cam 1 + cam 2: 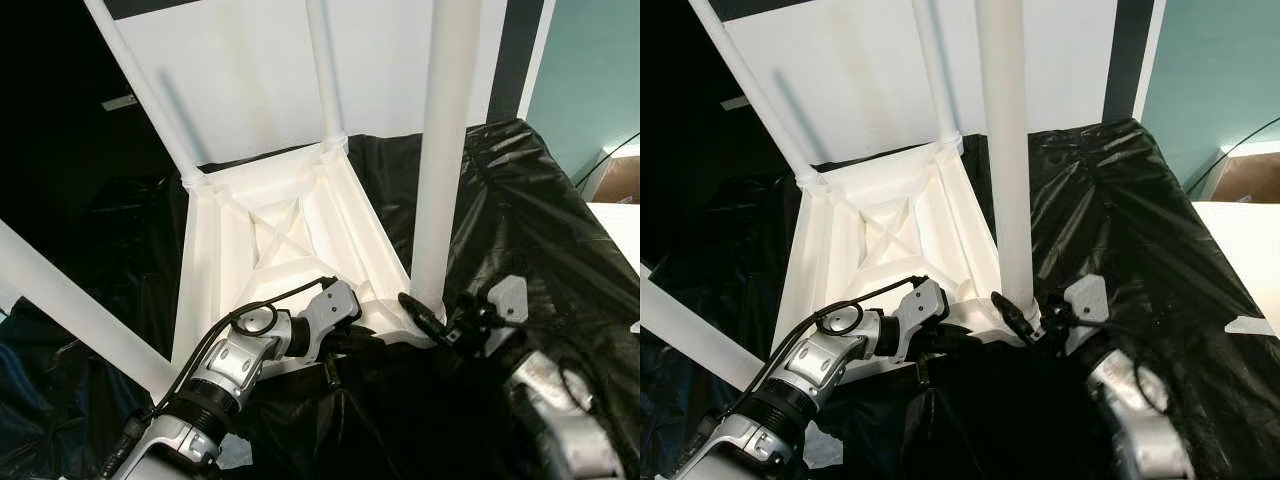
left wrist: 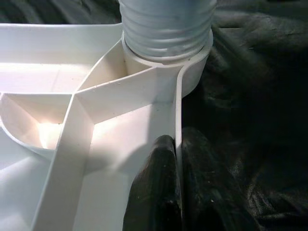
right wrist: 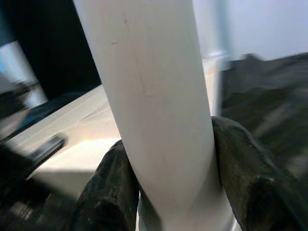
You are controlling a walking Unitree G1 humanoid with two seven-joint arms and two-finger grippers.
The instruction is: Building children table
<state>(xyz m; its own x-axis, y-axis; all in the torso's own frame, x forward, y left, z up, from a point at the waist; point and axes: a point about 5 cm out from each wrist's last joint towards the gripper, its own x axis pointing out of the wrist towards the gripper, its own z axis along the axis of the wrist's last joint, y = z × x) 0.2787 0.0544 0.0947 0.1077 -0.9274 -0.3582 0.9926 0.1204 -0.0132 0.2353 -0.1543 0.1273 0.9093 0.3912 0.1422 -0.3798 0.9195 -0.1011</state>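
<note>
Two grippers hold our upturned table top (image 1: 300,230) on the black sheet (image 1: 530,220): left gripper (image 2: 175,192) pinching its stiff rim, right gripper (image 3: 168,187) clasping the smooth, light leg (image 1: 440,150) near its socket.

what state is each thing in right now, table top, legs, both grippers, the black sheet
table top: upside down on the black sheet, ribbed underside up
near right leg: upright in its corner socket, threads showing at the base
other legs: standing in their corners
left gripper: shut on the table top's rim
right gripper: shut on the near right leg, low down
black sheet: crumpled, spread under the table top
</note>
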